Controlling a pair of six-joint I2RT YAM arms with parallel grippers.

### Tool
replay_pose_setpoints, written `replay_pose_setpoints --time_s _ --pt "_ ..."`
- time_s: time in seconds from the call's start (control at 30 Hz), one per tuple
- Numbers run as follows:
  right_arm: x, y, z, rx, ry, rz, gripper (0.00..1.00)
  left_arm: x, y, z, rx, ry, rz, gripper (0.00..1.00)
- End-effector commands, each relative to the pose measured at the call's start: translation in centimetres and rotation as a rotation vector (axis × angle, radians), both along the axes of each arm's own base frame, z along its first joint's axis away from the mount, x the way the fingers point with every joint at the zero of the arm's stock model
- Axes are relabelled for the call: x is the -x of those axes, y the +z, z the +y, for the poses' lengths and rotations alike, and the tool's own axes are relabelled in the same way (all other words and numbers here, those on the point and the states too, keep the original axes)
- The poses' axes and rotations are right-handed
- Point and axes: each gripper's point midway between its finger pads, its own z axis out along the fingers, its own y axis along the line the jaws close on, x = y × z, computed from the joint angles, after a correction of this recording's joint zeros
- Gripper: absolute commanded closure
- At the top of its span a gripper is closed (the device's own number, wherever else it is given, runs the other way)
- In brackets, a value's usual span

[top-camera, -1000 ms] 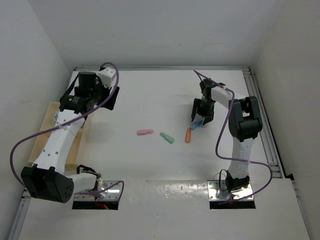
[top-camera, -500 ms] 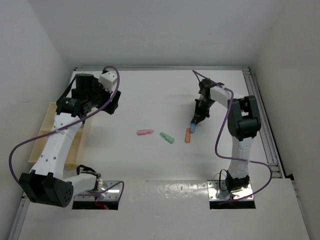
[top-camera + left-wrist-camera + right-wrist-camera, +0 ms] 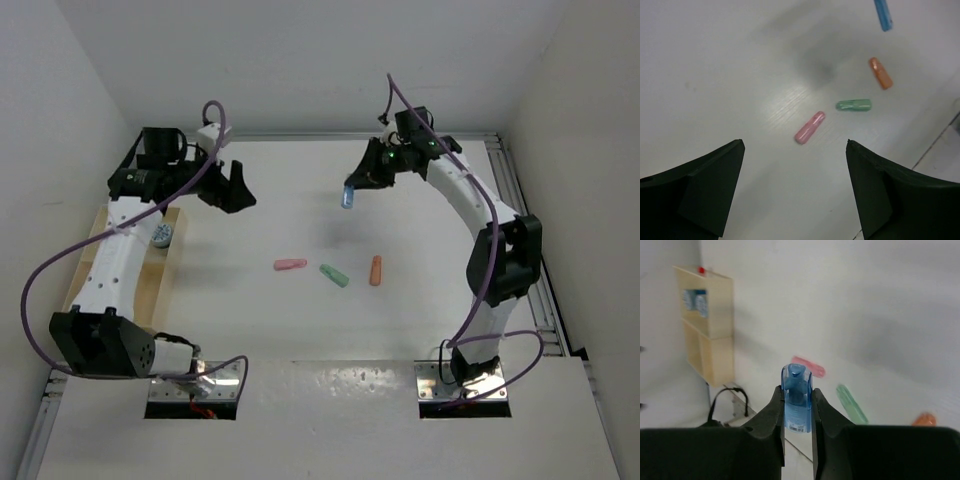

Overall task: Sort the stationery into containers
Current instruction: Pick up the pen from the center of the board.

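My right gripper [image 3: 355, 188] is shut on a blue stub [image 3: 347, 197] and holds it in the air over the far middle of the table; the right wrist view shows the blue stub [image 3: 797, 395] upright between the jaws. On the table lie a pink stub [image 3: 290, 265], a green stub [image 3: 334, 275] and a salmon stub [image 3: 376, 270]. My left gripper [image 3: 232, 192] hangs open and holds nothing at the far left, with the pink stub [image 3: 810, 127] beyond its fingertips. The wooden tray [image 3: 158, 280] sits at the left edge with a grey-blue roll [image 3: 162, 236] in it.
The left arm's links lie over the tray's left side. A metal rail [image 3: 525, 250] runs along the table's right edge. White walls close in the table at the back and on both sides.
My right gripper shut on the blue stub and lifted it off the table, up and toward the far left. The left gripper swung away from the tray toward the table's middle, jaws a little wider.
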Motion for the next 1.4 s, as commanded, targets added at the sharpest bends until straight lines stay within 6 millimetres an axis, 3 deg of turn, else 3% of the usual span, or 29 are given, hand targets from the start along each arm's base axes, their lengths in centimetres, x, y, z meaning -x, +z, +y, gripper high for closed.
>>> replay_pose_setpoints --time_s 0.0,0.07,0.2,0.37,0.53,0.7,1.03,1.1,1.2,1.23,1.3,1.37 --pt "-2.3 5.1 2.5 -0.095 0.024 -0.118 1.00 1.7 -0.1 -5.7 0.194 -0.181 0.046 0.12" --pt "-2.7 5.4 2.7 -0.094 0.005 -0.114 1.00 1.9 -0.4 -8.2 0.260 -0.180 0.026 0.14" --pt "-2.7 5.9 2.9 -0.095 -0.019 -0.142 1.00 0.8 -0.3 -10.1 0.298 -0.173 0.061 0.14" --pt "-1.5 6.1 4.3 -0.103 -0.006 -0.152 1.00 -1.2 0.0 -13.1 0.301 -0.205 0.071 0.15" --pt "-0.1 6.6 5.4 -0.131 0.000 -0.159 1.00 -2.0 1.0 -15.7 0.299 -0.251 0.052 0.13" --pt "1.3 7.9 6.7 -0.154 0.020 -0.194 1.00 -2.6 -0.4 -16.4 0.298 -0.236 0.100 0.19" --pt "3.3 10.6 8.6 -0.174 0.070 -0.273 1.00 -1.7 -1.8 -16.9 0.291 -0.247 0.130 0.25" --pt "3.6 10.9 9.0 -0.179 0.079 -0.279 1.00 -1.6 -1.7 -17.1 0.299 -0.256 0.128 0.28" --pt "3.9 11.1 9.2 -0.181 0.084 -0.286 1.00 -1.3 -1.5 -17.3 0.310 -0.272 0.132 0.42" --pt "3.9 10.9 9.1 -0.178 0.084 -0.285 1.00 -1.2 -1.2 -17.1 0.312 -0.273 0.123 0.51" --pt "4.1 11.0 8.9 -0.169 0.090 -0.292 0.93 -1.2 -1.3 -16.4 0.312 -0.263 0.121 0.66" --pt "3.8 10.6 8.0 -0.158 0.074 -0.289 0.76 -1.7 -1.5 -14.4 0.316 -0.216 0.126 0.84"
